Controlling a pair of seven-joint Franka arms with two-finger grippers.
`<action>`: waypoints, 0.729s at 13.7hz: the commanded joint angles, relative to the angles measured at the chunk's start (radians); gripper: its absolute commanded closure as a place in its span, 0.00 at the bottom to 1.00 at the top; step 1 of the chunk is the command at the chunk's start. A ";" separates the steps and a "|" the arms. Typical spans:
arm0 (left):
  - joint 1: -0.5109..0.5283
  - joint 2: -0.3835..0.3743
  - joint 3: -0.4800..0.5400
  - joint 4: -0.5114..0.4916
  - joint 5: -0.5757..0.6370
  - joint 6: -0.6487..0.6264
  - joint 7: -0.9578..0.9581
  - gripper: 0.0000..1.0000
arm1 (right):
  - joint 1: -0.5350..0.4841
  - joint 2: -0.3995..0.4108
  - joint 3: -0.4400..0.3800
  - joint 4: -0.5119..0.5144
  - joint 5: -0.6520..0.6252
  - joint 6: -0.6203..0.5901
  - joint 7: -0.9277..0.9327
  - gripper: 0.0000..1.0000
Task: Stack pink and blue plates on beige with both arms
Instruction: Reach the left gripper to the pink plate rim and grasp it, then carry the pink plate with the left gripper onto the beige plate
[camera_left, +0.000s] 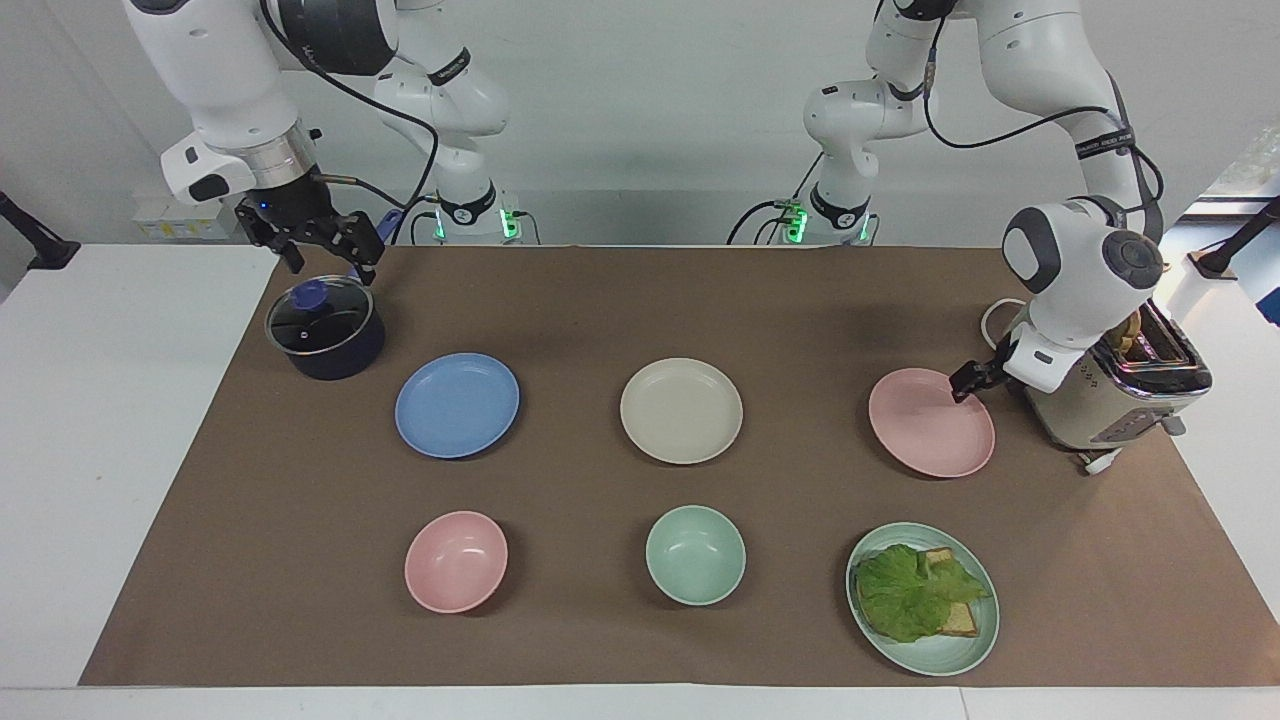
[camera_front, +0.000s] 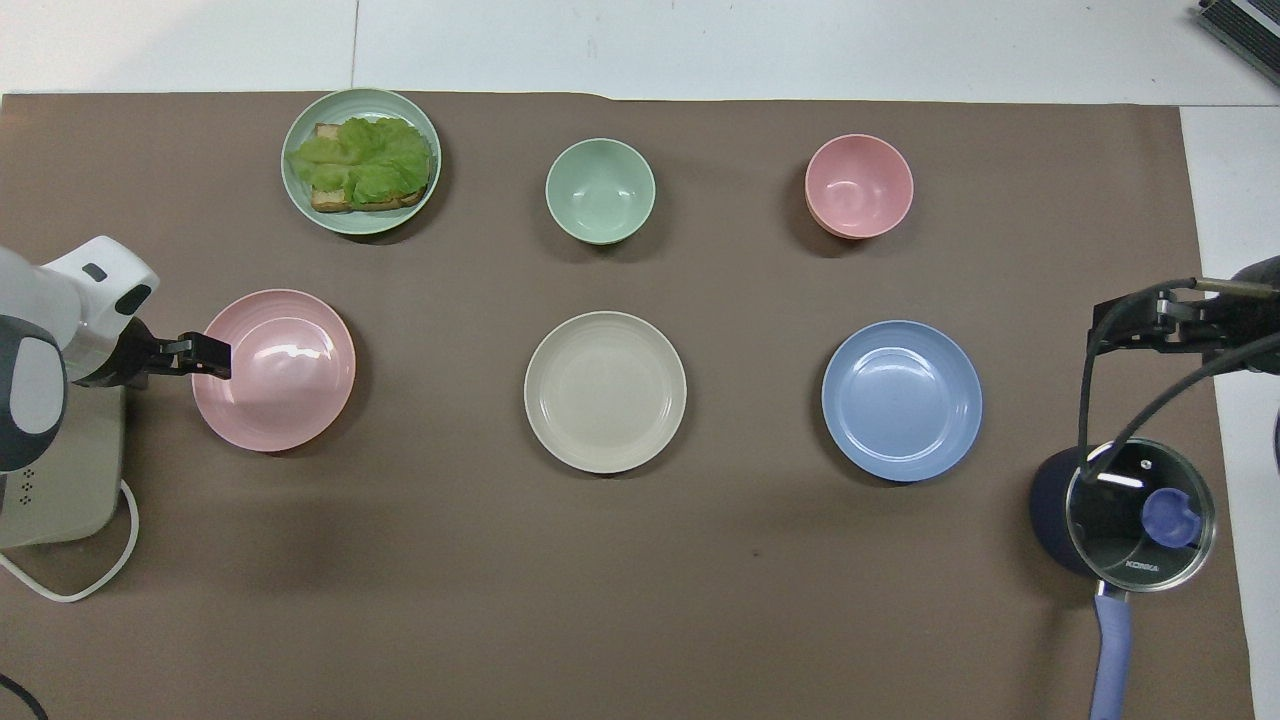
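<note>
- Left hand (camera_left: 968, 381), fingers apart, sits low at the pink plate's (camera_left: 932, 422) rim by the worktop's end.
- Right hand (camera_left: 318, 243), fingers apart, hangs over the pot (camera_left: 325, 328).
- Blue plate (camera_left: 457, 405) and beige plate (camera_left: 681, 410) lie mid-worktop.

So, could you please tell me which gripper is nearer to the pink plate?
Left. The left gripper is at the rim of the pink plate, beside the toaster. The right gripper waits above the pot.
</note>
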 joint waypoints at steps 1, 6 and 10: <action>0.012 -0.003 -0.006 -0.042 -0.009 0.037 -0.009 0.00 | -0.010 -0.002 0.004 -0.010 0.008 0.018 -0.022 0.00; -0.003 -0.009 -0.006 -0.055 -0.009 0.026 -0.085 0.03 | -0.010 -0.002 0.004 -0.010 0.008 0.018 -0.027 0.00; -0.002 -0.016 -0.006 -0.079 -0.009 0.026 -0.130 0.14 | -0.011 -0.002 0.004 -0.010 0.008 0.018 -0.030 0.00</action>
